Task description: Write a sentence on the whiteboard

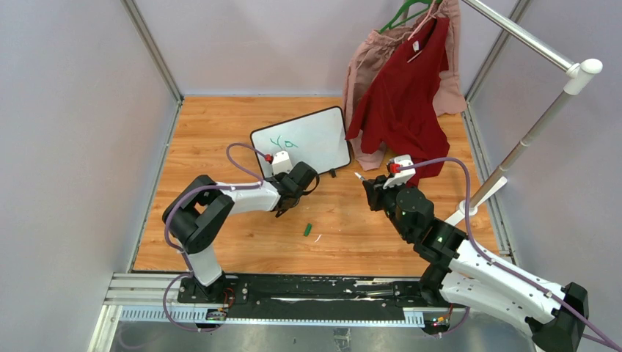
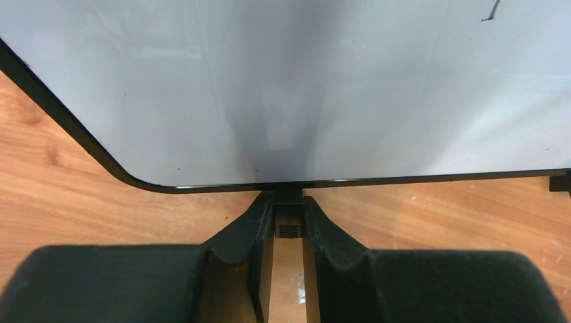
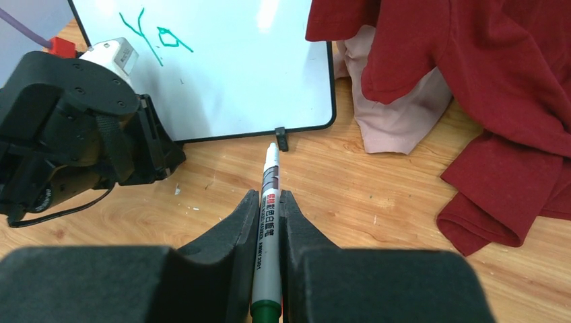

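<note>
The whiteboard [image 1: 312, 143] lies tilted on the wooden floor, and it also shows in the left wrist view [image 2: 283, 87] and the right wrist view [image 3: 256, 74]. Of the sentence [image 1: 283, 141] only green strokes like "Yo" [image 3: 153, 37] are there, near the board's top left. My left gripper [image 1: 304, 178] is shut on a small black foot [image 2: 288, 219] at the board's near edge. My right gripper [image 1: 372, 185] is shut on a green marker [image 3: 271, 176], tip bare and pointing at the board's near right corner, just short of it.
A green marker cap [image 1: 309, 229] lies on the floor between the arms. A red shirt [image 1: 403, 95] and a pink garment [image 1: 367, 62] hang from a rack [image 1: 528, 132] and drape onto the floor right of the board. Grey walls enclose the floor.
</note>
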Available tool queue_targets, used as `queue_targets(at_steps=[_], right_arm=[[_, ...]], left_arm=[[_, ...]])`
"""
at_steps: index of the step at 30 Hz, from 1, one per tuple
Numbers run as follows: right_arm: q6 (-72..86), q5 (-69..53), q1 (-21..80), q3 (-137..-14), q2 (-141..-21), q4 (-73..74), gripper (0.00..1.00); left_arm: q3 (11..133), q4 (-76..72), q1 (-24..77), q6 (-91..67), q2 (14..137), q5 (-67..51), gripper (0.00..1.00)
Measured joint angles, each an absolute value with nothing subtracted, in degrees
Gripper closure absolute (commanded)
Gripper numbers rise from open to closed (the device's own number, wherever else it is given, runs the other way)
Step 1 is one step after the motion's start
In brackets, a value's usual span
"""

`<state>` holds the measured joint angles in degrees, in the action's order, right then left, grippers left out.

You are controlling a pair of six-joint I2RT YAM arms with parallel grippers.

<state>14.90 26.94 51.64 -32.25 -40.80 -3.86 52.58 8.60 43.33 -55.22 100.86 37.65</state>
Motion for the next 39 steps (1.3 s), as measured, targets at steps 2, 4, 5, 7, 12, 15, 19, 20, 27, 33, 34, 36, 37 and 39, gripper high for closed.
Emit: queue_targets(at_steps=[2, 4, 5, 7, 12, 15, 19, 20, 27, 33, 34, 36, 37, 39], right_arm=[[14.94, 26.92, 51.64, -32.14, -41.06, -3.90, 1.00], [14.96, 26.65, 51.64, -32.01, -41.32, -3.95, 1.00], [14.96, 26.52, 51.64, -31.88, -41.41, -3.97, 1.00], [14.96, 26.41, 51.64, -31.66, -41.60, -4.03, 1.00], [14.98, 25.89, 51.64, -31.33, -42.72, -4.60, 1.00], [15.00, 25.08, 51.64, -31.31, -43.75, -4.71, 1.00], [15.00, 23.86, 51.64, -31.31, -44.45, -4.73, 1.00], [15.00, 23.51, 51.64, -31.31, -44.49, -4.73, 1.00], [15.00, 22.39, 51.64, -31.31, -44.53, -4.75, 1.00], [15.03, 22.33, 51.64, -31.31, -44.31, -4.69, 1.00], [15.03, 22.33, 51.64, -31.31, -44.18, -4.64, 1.00], [15.05, 22.35, 51.64, -31.31, -43.64, -4.43, 1.00], [15.05, 22.37, 51.64, -31.31, -43.29, -4.27, 1.00], [15.05, 22.41, 51.64, -31.31, -42.50, -3.90, 1.00]], left_arm=[[50.76, 8.40, 43.53, -55.07, 99.37, 37.52, 1.00], [49.17, 8.23, 43.99, -55.09, 98.04, 37.54, 1.00], [48.36, 8.23, 44.23, -55.13, 97.32, 37.52, 1.00], [46.19, 8.34, 44.75, -55.53, 95.35, 37.47, 1.00], [43.11, 8.38, 46.15, -55.94, 92.53, 37.43, 1.00], [41.39, 8.32, 47.16, -55.92, 90.91, 37.39, 1.00], [38.98, 7.57, 47.90, -55.40, 88.66, 36.60, 1.00], [38.28, 7.40, 48.05, -55.02, 87.90, 36.18, 1.00], [36.53, 8.19, 50.15, -54.39, 85.62, 35.18, 1.00], [37.65, 11.11, 53.80, -57.71, 85.78, 35.18, 1.00], [37.93, 11.62, 54.43, -58.33, 85.91, 35.22, 1.00], [39.00, 12.99, 55.61, -59.61, 86.61, 35.27, 1.00], [39.66, 13.63, 56.07, -60.20, 87.11, 35.33, 1.00], [41.34, 15.03, 56.90, -61.45, 88.51, 35.59, 0.97]])
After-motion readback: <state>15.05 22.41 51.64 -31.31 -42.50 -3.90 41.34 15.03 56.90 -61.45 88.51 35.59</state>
